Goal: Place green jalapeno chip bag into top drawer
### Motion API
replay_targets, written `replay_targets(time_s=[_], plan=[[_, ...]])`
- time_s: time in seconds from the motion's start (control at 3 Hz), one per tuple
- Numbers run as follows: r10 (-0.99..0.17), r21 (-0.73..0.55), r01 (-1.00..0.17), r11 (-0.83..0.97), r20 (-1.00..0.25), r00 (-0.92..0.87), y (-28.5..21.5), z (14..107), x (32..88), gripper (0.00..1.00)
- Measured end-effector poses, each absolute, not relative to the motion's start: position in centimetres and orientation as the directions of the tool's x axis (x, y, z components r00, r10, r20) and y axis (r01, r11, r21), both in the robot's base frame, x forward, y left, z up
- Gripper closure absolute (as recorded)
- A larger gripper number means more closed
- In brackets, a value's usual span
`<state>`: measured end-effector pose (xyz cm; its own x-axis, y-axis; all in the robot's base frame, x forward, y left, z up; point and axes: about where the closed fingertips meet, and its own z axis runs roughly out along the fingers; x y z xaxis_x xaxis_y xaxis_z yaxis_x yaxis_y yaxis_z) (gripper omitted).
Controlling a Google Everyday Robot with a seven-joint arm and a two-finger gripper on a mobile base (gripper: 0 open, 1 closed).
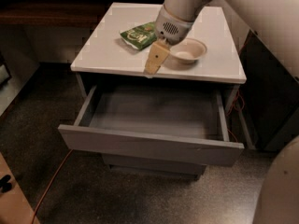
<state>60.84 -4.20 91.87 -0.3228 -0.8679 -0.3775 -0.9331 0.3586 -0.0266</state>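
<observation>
The green jalapeno chip bag (138, 35) lies flat on the white cabinet top (112, 50), left of a beige bowl. The top drawer (154, 143) is pulled out toward me and its grey inside shows nothing in it. My gripper (153, 64) hangs from the white arm over the front edge of the cabinet top, its tan fingers pointing down. It is just right of and in front of the bag, and holds nothing that I can see. The arm hides the bag's right end.
A beige round bowl (188, 51) stands on the cabinet top right of the gripper. An orange cable (51, 181) runs over the dark floor at the lower left. A dark shelf (42, 13) stands behind left. The robot's white body (280, 190) fills the lower right.
</observation>
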Motion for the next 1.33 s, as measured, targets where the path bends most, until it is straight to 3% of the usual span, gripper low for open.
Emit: replay_targets(time_s=[0.67,1.33], plan=[[-0.859,-0.060,-0.930,0.363,-0.408,-0.308,-4.2,93.6,61.3,0.00],[-0.825,-0.089,-0.919,0.384,-0.480,-0.299,-3.3,93.6,66.8,0.00]])
